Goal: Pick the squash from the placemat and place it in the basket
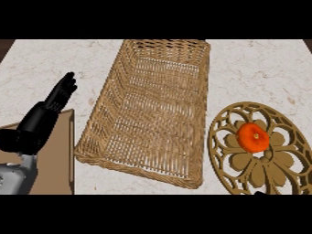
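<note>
Left hand (47, 112): enters at the lower left edge, fingers straight and together, pointing up and away; holds nothing; resting above a brown board (60, 157).
Right hand: only a small dark tip shows at the lower edge near the placemat; state cannot be told.
Board: flat, brown, lower left corner of the table (266, 68).
Placemat (236, 176): round, tan, openwork cut-outs; lies at the lower right, just beside the basket's right wall.
Squash (253, 137): orange, rounded, pale spot at its centre; sits on the placemat's upper middle, apart from both hands.
Squash handling (judgement): likely stiff and smooth-skinned with moderate weight; liable to roll or slip. Take hold across its widest part, thumb opposing fingers, from above.
Basket (118, 75): long, woven wicker, open top, nothing visible inside; runs from the near centre away to the far edge.
Task status (judgement): squash not yet grasped; the transfer is a short move leftward over the basket's wall.
</note>
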Robot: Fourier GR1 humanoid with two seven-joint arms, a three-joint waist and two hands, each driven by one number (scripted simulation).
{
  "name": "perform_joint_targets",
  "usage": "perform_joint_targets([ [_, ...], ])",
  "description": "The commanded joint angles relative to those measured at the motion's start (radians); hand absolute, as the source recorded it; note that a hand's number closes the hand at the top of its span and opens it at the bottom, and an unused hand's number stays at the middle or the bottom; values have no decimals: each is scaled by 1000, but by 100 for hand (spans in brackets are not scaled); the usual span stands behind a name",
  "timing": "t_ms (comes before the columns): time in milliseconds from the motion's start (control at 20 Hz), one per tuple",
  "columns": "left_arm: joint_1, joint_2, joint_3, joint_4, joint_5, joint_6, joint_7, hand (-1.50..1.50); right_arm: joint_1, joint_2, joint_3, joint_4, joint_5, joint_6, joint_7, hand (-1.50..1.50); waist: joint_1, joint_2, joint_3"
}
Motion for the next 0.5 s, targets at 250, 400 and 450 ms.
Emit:
perform_joint_targets([
  [250,14,-62,40,-42,-54,-40,50,0,-71,62,-7,122,53,-45,-59,-150,1,0,0],
  [400,17,-70,56,3,-72,-73,-9,0,-78,74,11,139,65,-59,-94,-150,0,0,0],
  [450,-7,-75,65,27,-81,-62,-1,0,-33,75,25,102,47,-68,-117,-150,-2,0,0],
])
